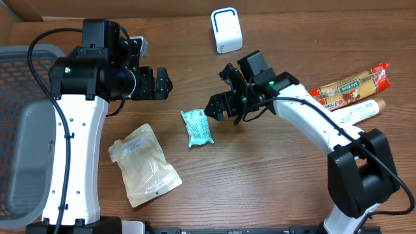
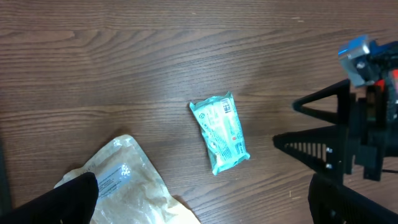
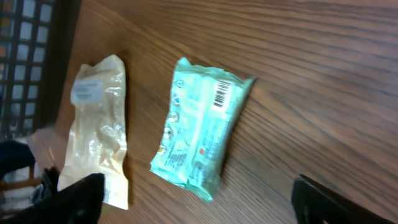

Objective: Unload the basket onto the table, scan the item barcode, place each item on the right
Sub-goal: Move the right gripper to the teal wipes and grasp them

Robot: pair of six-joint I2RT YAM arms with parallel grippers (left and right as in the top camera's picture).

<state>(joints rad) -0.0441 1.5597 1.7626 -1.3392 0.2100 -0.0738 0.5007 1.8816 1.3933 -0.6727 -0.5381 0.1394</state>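
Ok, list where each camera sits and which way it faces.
Overhead: above the table, looking straight down; both arms, left gripper and right gripper show.
Left wrist: on the left arm, looking down at the packet; own fingers at the bottom corners, right gripper opposite.
Right wrist: on the right arm, angled down at the packet, barcode up; own fingers at the bottom corners.
Shared: both wrist views show packet and pouch.

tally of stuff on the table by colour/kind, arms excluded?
Teal packet: 1
Clear pouch: 1
White device: 1
Red-and-gold pack: 1
White-and-beige pack: 1
Grey basket: 1
Total: 6
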